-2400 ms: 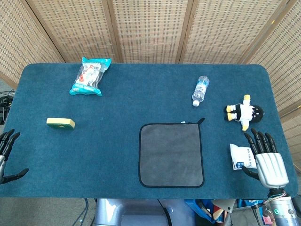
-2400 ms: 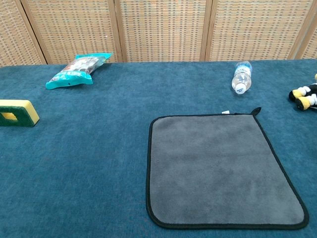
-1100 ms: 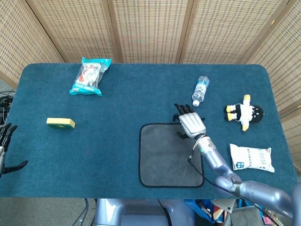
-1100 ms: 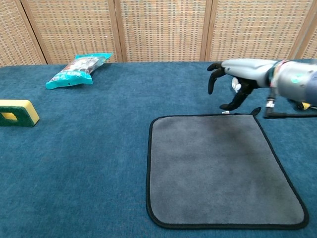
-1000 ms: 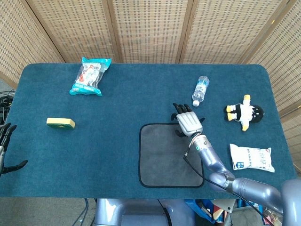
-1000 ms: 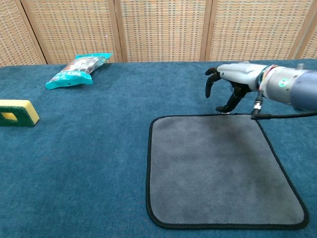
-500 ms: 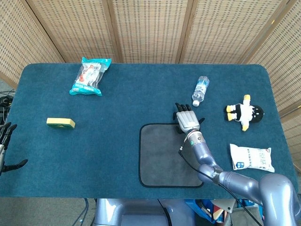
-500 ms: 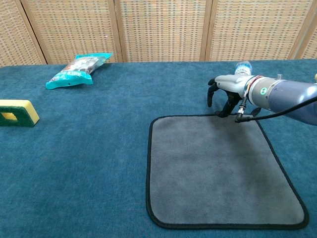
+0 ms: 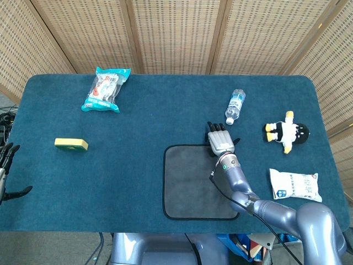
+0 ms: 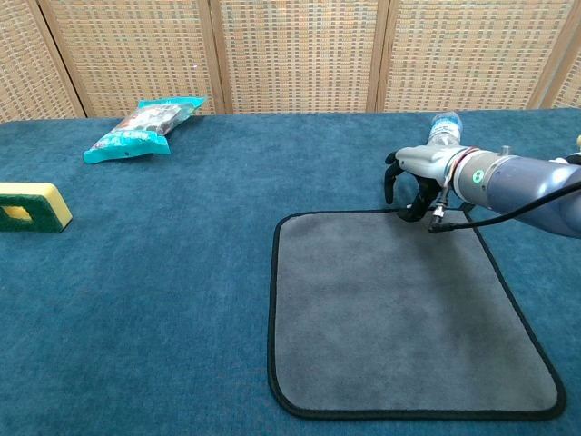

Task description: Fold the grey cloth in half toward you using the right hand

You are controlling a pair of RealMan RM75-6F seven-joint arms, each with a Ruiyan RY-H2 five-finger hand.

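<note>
Grey cloth [image 9: 199,181]: it is laid flat and unfolded on the near middle of the table, slightly right of centre; a black trim runs round its edge, and a small black loop is seen at its far right corner in the head view.
Right hand [image 9: 219,141]: it is placed over the far edge of the grey cloth, near the far right corner, with the palm turned down; in the chest view the dark fingers [image 10: 390,186] are curled downward and their tips are seen at the black trim. Whether the edge is actually pinched cannot be told from either view.
Right arm: it is stretched from the near right side of the table across the cloth's right part to the hand.
Left hand [image 9: 6,172]: it is seen at the far left edge of the head view, over the table's left edge, with fingers spread and nothing held.
Table [image 9: 165,110]: it is covered with dark teal felt.
Water bottle [image 9: 235,106]: it is laid on its side, beyond the right hand and apart from the cloth.
Plush penguin [image 9: 287,131]: it is laid to the right of the bottle.
White packet [image 9: 295,185]: it is laid near the right edge, right of the cloth.
Snack bag [image 9: 106,89]: it is laid at the far left.
Yellow sponge [image 9: 71,144]: it is laid at the left, well apart from the cloth.
</note>
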